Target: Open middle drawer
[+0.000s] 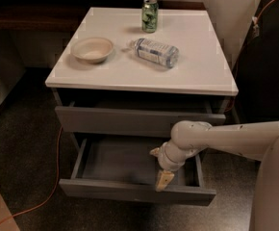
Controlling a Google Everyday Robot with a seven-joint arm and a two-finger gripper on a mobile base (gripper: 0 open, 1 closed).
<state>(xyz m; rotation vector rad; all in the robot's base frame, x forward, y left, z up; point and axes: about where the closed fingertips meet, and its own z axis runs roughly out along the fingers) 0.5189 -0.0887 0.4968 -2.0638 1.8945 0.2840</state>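
The middle drawer (130,191) is pulled well out of the grey cabinet, and its plain grey inside (115,160) is bare. My gripper (163,179) hangs at the end of the pale arm (226,136), which reaches in from the right. It points down just inside the drawer's front panel, right of centre. The top drawer (130,120) above it stands slightly out. The lowest drawer is hidden under the open one.
On the white cabinet top (202,76) stand a green can (149,15), a plastic bottle on its side (155,52) and a pale bowl (92,49). An orange cable (38,203) runs over the dark floor at the left. A dark wall is at the right.
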